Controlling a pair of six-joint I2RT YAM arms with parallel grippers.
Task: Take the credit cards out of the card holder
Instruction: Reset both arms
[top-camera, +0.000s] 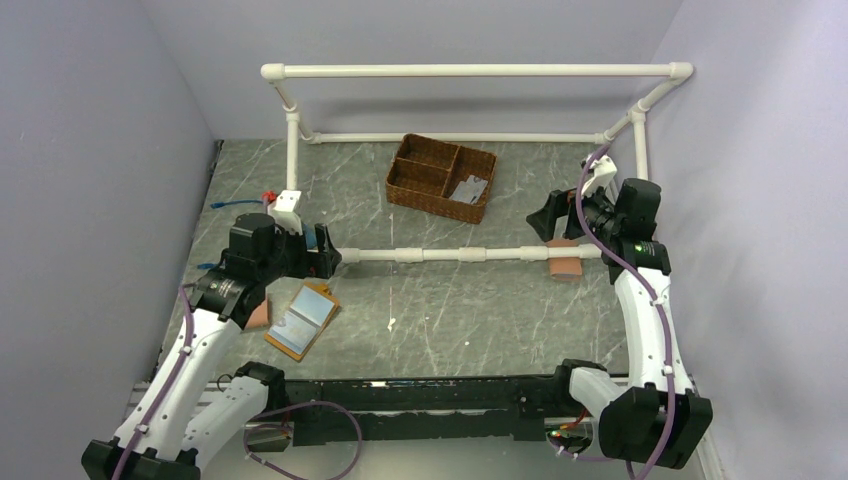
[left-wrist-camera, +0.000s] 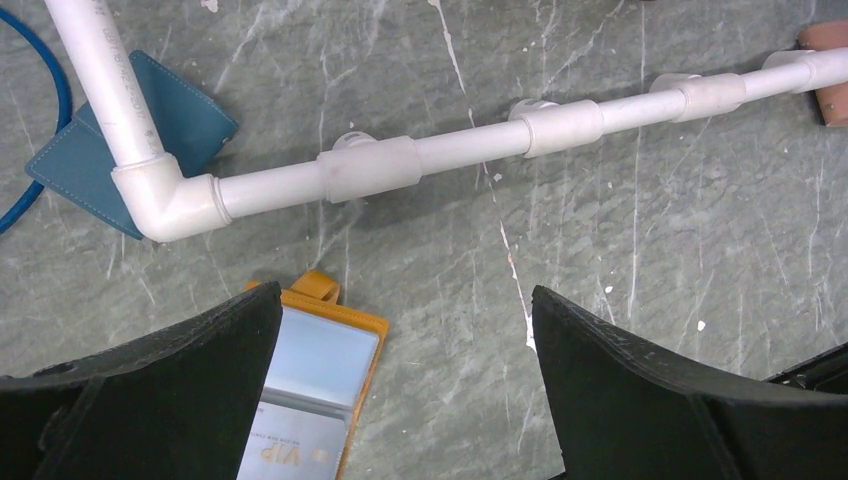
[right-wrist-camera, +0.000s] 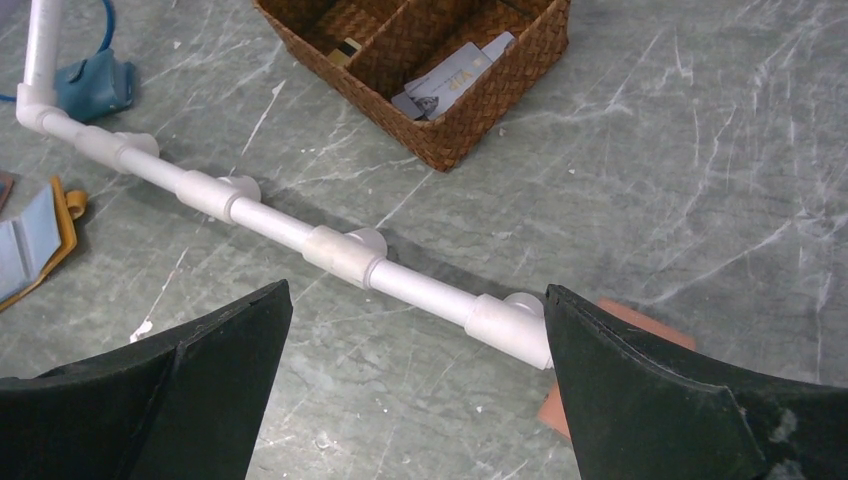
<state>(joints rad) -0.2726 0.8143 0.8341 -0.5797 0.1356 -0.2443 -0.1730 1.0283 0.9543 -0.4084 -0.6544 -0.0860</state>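
Grey marbled table (top-camera: 450, 320), with a low white pipe rail (top-camera: 440, 254) across it. At the rail's left end, left gripper (left-wrist-camera: 405, 310), fingers spread wide, holding nothing. At the rail's right end, right gripper (right-wrist-camera: 418, 300), likewise spread and empty. Beyond the rail, well apart, a woven brown basket (top-camera: 441, 178). Just on the near side of the rail, by its left end, the mustard-orange card holder (top-camera: 302, 320), lying open, a pale card (left-wrist-camera: 290, 455) tucked in its slot. Inside the basket's right compartment, grey-white credit cards (right-wrist-camera: 450, 80).
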